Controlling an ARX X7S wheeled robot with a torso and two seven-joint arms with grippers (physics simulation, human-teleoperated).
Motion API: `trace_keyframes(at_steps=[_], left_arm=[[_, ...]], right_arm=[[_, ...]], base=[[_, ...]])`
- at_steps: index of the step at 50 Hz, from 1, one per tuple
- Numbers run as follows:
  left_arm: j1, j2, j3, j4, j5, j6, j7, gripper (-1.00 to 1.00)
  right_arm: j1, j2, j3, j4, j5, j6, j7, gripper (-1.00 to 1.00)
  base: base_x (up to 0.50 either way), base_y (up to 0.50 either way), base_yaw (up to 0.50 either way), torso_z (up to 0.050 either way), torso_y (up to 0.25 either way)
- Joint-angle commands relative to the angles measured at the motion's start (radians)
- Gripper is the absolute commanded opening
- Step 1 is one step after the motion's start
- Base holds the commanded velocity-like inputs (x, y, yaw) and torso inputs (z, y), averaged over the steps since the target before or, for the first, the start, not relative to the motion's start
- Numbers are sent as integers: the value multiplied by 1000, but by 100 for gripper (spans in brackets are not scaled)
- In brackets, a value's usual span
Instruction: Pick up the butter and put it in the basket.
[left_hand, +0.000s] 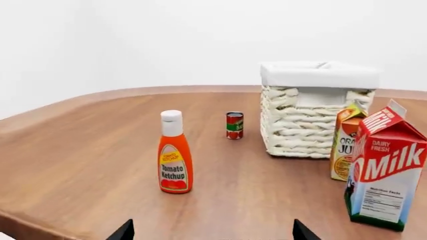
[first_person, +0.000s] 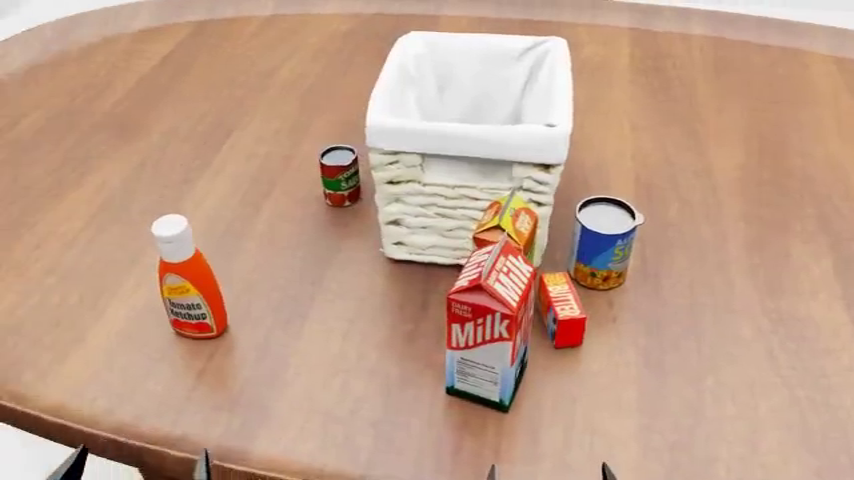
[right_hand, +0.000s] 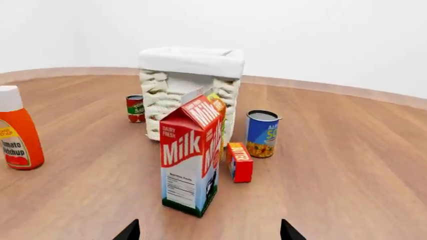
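Butter (first_person: 562, 309) is lying on the table (first_person: 747, 380), just beside the milk carton (first_person: 489, 325) on its right, near the blue can (first_person: 603, 243), in front of the basket (first_person: 467, 140). Left claw (left_hand: 212, 231) and right claw (right_hand: 208, 231) are both hanging spread apart, pinching nothing, well short of the butter. Ketchup bottle (first_person: 187, 280) is standing off left.

A broad brown wooden table with a rounded, paler edge (first_person: 120, 190) spreads ahead of both grippers; beyond it, a plain white wall (left_hand: 133, 40), evenly lit.
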Motion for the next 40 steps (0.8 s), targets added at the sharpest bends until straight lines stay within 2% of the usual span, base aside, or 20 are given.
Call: trace_keyframes(at_steps=[1,23,26,27,40], left_arm=[[-4,-12,12,7,-21,-11,-19,100],[-11,-35,41,-12,-39,3,-46,100],[-9,-39,44,-2,-43,-4,-49,100],[-10,-40,44,-1,-45,-5,-50,100],[-7,-52,57,7,-55,-7,-61,100]], right_arm=[[6,14,-20,3,11,7,13,100],[14,38,-58,-1,-12,20,64,100],[21,49,-90,-15,-8,63,28,100],[6,43,-73,-25,61,-18,-15,100],[8,60,-93,-42,33,19,17,100]], base=[[0,0,500,0,0],[0,0,500,0,0],[-2,7,0,0,0],[65,-503,0,0,0],[69,-502,0,0,0]])
